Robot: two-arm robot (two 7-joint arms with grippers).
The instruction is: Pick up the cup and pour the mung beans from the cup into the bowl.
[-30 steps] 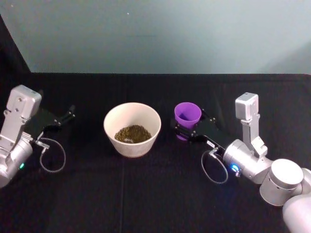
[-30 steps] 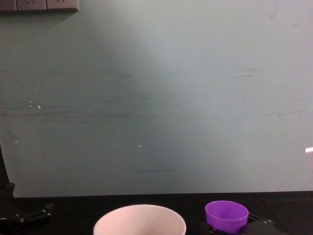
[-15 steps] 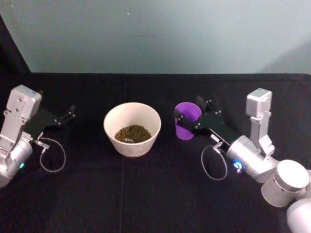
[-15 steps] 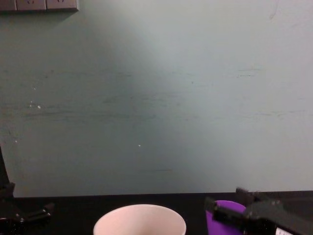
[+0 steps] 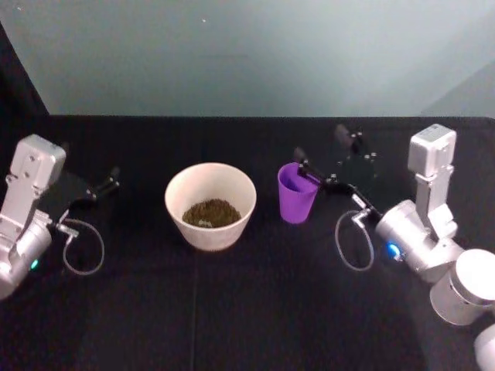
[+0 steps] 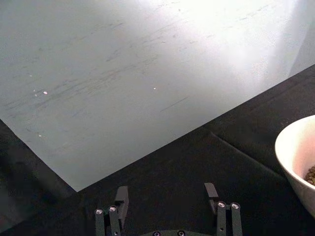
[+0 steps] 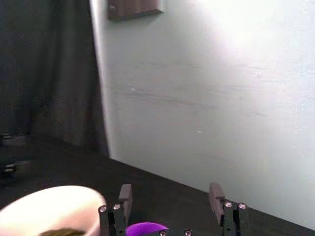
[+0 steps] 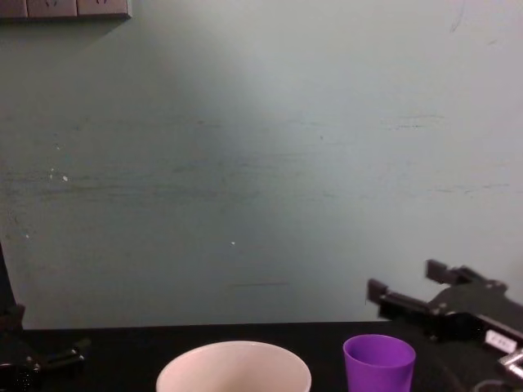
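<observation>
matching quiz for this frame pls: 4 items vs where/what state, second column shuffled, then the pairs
Items:
1. cup
2. bowl
3. right gripper
4. left gripper

States:
A. open, raised above the purple rim
B. holds mung beans, mid-table
C. upright on the cloth, gripped by nothing
D. low beside the table's left edge, away from both vessels

Pairs: 1-C, 2-B, 3-A, 4-D
</observation>
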